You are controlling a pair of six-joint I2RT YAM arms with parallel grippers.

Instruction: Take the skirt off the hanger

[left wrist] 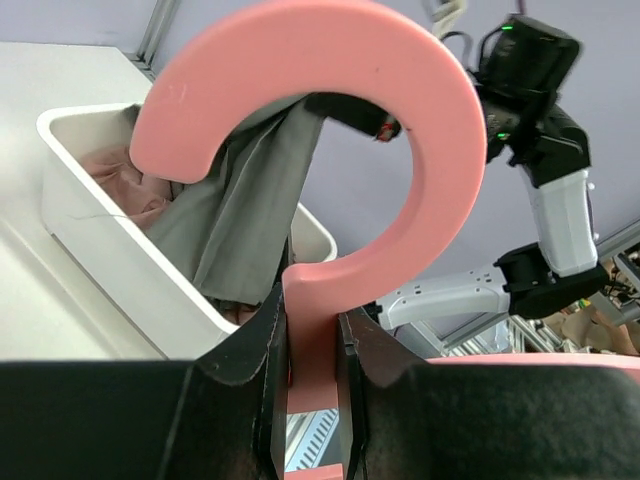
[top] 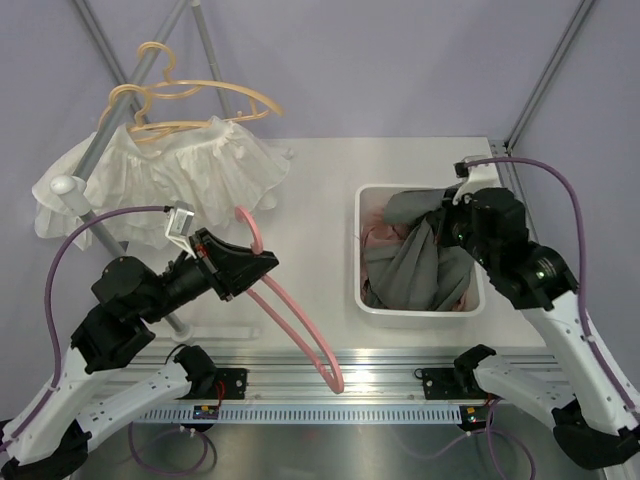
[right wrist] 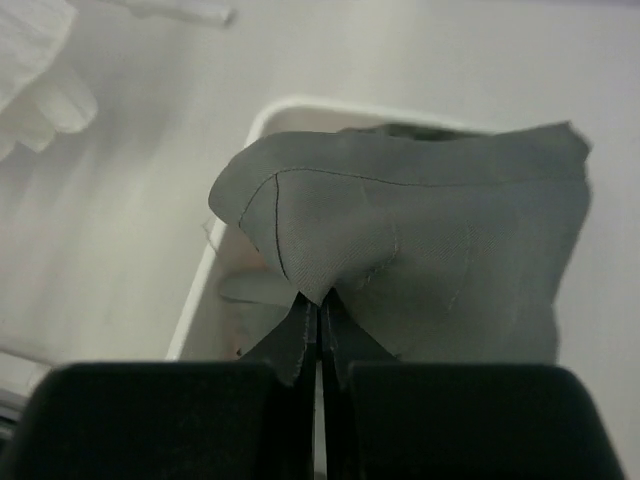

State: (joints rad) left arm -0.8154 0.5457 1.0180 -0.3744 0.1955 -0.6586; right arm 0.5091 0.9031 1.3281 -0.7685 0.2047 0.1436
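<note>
Closing out the removal step, by judgement: garment and hanger are held apart, one per arm.

- Item 1, left end effector [left wrist: 312, 322]: clamped on the neck of the pink hanger [top: 300, 325], just under its hook. The hanger is bare and slants from the grip down toward the near edge of the counter [top: 320, 165].
- Item 2, right end effector [right wrist: 320, 312]: fingers pressed together on a pinch of the grey skirt [right wrist: 420, 240], beside a stitched seam.
- Item 3, grey skirt: hangs from that pinch over the white bin [top: 358, 255], with its lower folds draped inside on a pinkish garment [top: 376, 238]. It is clear of the pink hanger in the top view.
- Item 4, white ruffled garment [top: 190, 170]: on a beige hanger [top: 200, 100] on the rail [top: 108, 128] at far left, close beside the left arm.
- Next move, likely: lower the skirt and let it go into the bin, then set the pink hanger down. The release calls for slack, so the cloth neither catches on the fingers nor spills over the bin rim.
- Brands, labels, writing: none legible in any view.
</note>
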